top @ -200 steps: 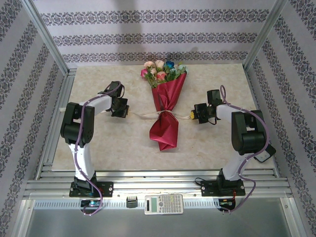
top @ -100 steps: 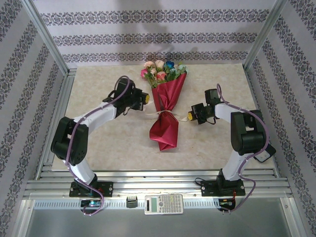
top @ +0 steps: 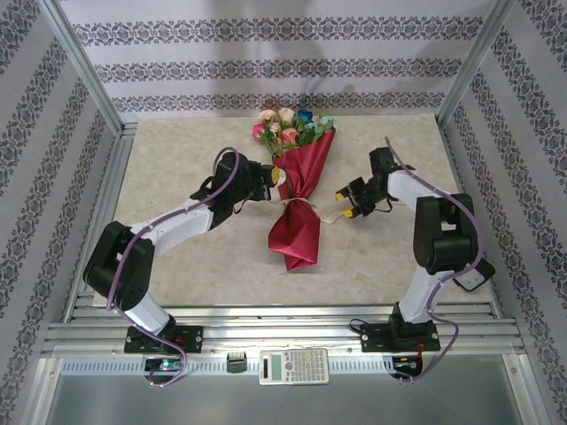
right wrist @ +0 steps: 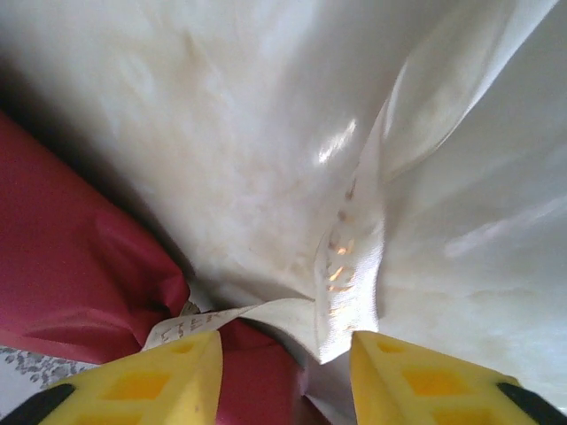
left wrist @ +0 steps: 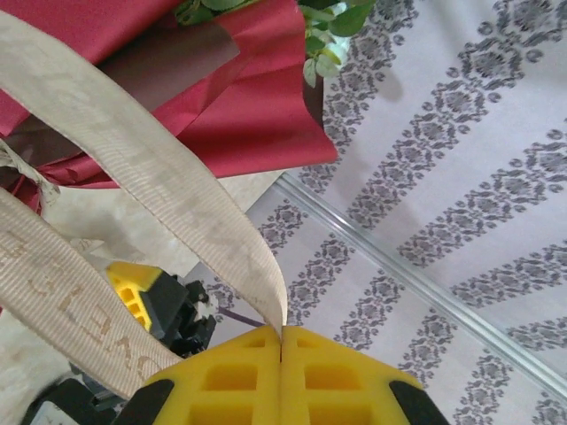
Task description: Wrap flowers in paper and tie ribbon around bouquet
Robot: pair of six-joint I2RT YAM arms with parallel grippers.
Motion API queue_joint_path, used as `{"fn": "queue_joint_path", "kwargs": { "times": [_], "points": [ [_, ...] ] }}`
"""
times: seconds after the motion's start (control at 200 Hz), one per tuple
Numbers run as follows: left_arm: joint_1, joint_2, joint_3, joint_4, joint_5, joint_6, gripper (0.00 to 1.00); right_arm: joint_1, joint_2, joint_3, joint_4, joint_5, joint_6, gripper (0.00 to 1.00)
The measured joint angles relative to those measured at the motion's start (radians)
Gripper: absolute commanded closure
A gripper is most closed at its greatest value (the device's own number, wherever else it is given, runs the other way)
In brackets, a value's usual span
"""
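Bright even light; glare on ribbon [right wrist: 341, 266]; wrist close-ups soft

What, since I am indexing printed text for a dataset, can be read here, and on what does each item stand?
"VE", probably: gold letters on the ribbon, left wrist view; the letters before them are too warped to read.
Same ribbon, right wrist view: faint gold marks, too blurred to read.
Calculator, top view: keys and display too small to read.
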Motion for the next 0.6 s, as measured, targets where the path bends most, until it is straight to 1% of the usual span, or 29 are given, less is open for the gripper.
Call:
{"fn": "queue_joint_path", "kwargs": {
  "times": [0.085, 0.205, 0.345, 0.475, 0.604],
  "points": [
    [0.000, -0.013, -0.013, 0.016, -0.016, -0.012, 1.00, -0.077, -0.003, 0.035, -0.072, 0.036, -0.079, 0.52],
    [0.000, -0.010, -0.013, 0.061, -0.018, -0.024, 1.00, -0.206, -0.003, 0.089, -0.169, 0.131, -0.197, 0.52],
    [0.000, 0.011, -0.012, 0.117, 0.000, -0.029, 1.00, -0.336, 0.023, 0.151, -0.241, 0.220, -0.279, 0.51],
    [0.000, 0.026, -0.012, 0.127, 0.020, -0.032, 1.00, -0.406, 0.117, 0.216, -0.280, 0.278, -0.319, 0.51],
    [0.001, 0.026, -0.012, 0.144, 0.040, -0.032, 1.00, -0.425, 0.216, 0.290, -0.322, 0.321, -0.341, 0.51]
  ]
}}
